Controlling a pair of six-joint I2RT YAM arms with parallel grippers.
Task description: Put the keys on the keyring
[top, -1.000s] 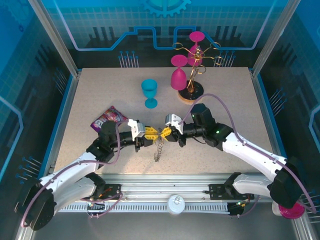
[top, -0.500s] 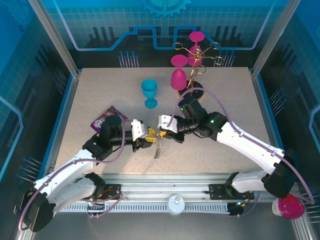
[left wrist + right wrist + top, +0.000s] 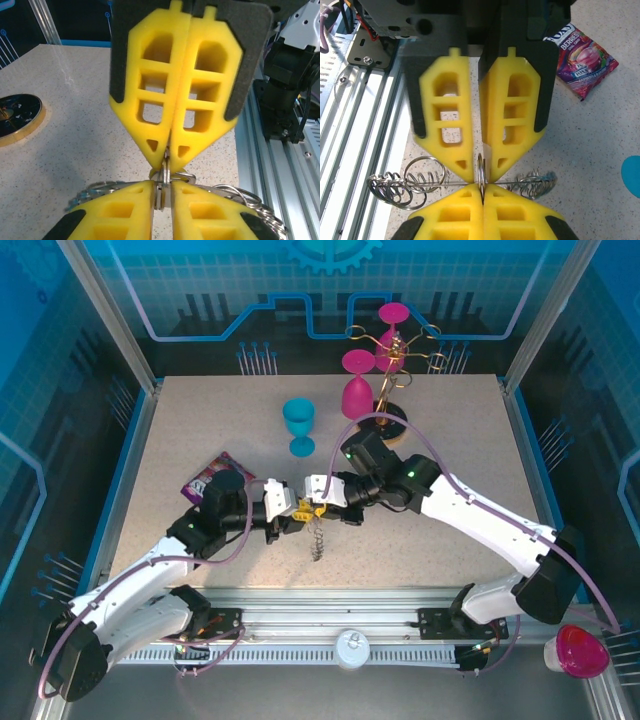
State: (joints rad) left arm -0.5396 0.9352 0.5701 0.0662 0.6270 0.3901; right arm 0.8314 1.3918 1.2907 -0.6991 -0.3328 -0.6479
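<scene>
My two grippers meet tip to tip above the middle of the table. The right gripper [image 3: 322,502] [image 3: 481,192] is shut on the keyring [image 3: 481,172], a thin metal ring seen edge-on. The left gripper [image 3: 293,510] [image 3: 161,192] faces it, its jaws still slightly open around the ring [image 3: 166,172] and closing. A chain of thin wire loops [image 3: 316,540] [image 3: 412,182] hangs from the ring.
A blue goblet [image 3: 298,425] stands behind the grippers. A pink goblet [image 3: 357,390] and the glass rack on its round wooden base [image 3: 388,425] [image 3: 17,115] stand at the back right. A purple snack packet [image 3: 212,478] [image 3: 582,62] lies to the left.
The right arm has turned, and the meeting point of the grippers has stayed about where it was. The left jaws widened briefly and have closed in again.
</scene>
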